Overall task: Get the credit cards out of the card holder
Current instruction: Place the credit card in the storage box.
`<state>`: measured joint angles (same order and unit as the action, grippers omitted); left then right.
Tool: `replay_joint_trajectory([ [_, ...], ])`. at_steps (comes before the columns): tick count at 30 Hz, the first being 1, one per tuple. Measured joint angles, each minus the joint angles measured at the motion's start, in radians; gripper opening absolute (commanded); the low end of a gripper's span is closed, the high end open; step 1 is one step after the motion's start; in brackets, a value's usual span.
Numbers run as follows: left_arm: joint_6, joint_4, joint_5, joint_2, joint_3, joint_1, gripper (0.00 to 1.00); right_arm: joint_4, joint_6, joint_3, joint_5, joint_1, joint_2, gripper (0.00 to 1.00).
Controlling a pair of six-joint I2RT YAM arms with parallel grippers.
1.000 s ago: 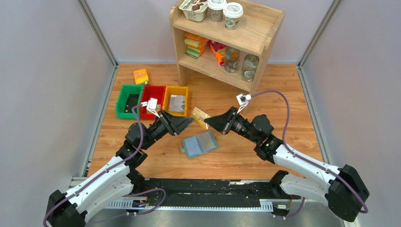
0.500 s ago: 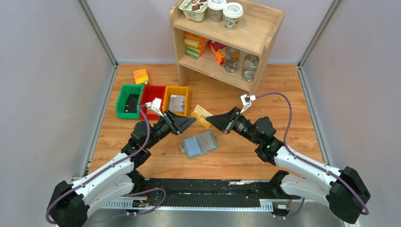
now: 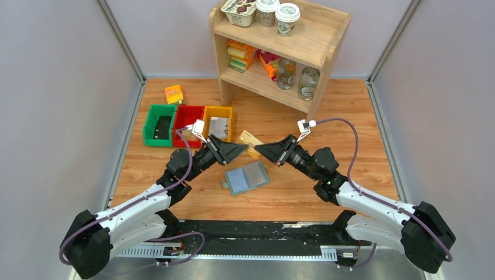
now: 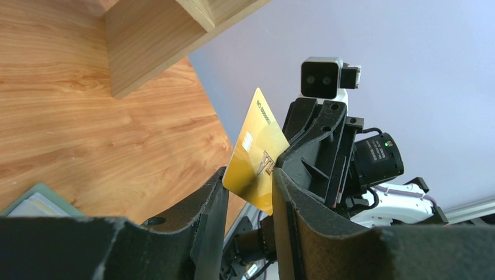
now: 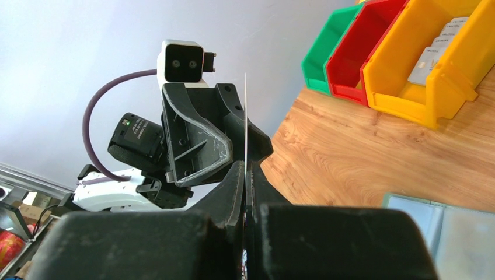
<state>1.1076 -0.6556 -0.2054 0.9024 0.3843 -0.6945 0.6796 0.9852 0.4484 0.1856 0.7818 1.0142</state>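
Holder (image 3: 247, 178) lies open on the table between both arms. Right gripper (image 5: 246, 175) is pinched tight on a gold card (image 4: 257, 146), while the left gripper (image 4: 248, 186) sits spread either side of it. Yellow bin (image 5: 408, 81) has silvery packets (image 5: 435, 55).

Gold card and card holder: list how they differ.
The gold card is held in the air, on edge, by the right gripper; the card holder lies open, flat on the table. The gold card is shiny yellow; the card holder is blue-grey inside, green-bordered. Both are thin.
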Motion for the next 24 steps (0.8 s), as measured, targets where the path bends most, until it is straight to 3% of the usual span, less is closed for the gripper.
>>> replay_joint_trajectory([
  [5,0.018,-0.030,0.005,0.024,0.000,-0.014,0.32,0.024,0.023,-0.014,-0.022,0.000,0.000,0.00],
  [8,0.032,-0.046,0.006,0.039,0.000,-0.022,0.20,0.044,0.040,-0.026,-0.031,0.000,0.000,0.00],
  [10,0.042,-0.058,0.010,0.050,0.000,-0.024,0.07,0.053,0.047,-0.029,-0.035,0.000,0.001,0.02],
  [11,0.047,-0.073,0.009,0.058,0.000,-0.025,0.00,0.056,0.050,-0.032,-0.039,0.000,0.002,0.06],
  [13,0.057,-0.092,0.010,0.067,0.000,-0.026,0.00,0.063,0.062,-0.040,-0.046,-0.004,0.005,0.18],
  [15,0.068,-0.105,0.015,0.072,0.000,-0.029,0.00,0.068,0.069,-0.048,-0.050,-0.006,0.005,0.47],
  [17,0.077,-0.114,0.034,0.072,0.000,-0.032,0.00,0.066,0.074,-0.060,-0.056,-0.011,0.001,0.68],
  [22,0.085,-0.111,0.100,0.047,-0.026,-0.021,0.00,-0.033,0.047,-0.089,-0.096,-0.027,-0.091,0.99],
  [24,0.088,-0.094,0.114,0.031,-0.039,0.003,0.00,-0.120,0.010,-0.089,-0.127,-0.036,-0.169,1.00],
])
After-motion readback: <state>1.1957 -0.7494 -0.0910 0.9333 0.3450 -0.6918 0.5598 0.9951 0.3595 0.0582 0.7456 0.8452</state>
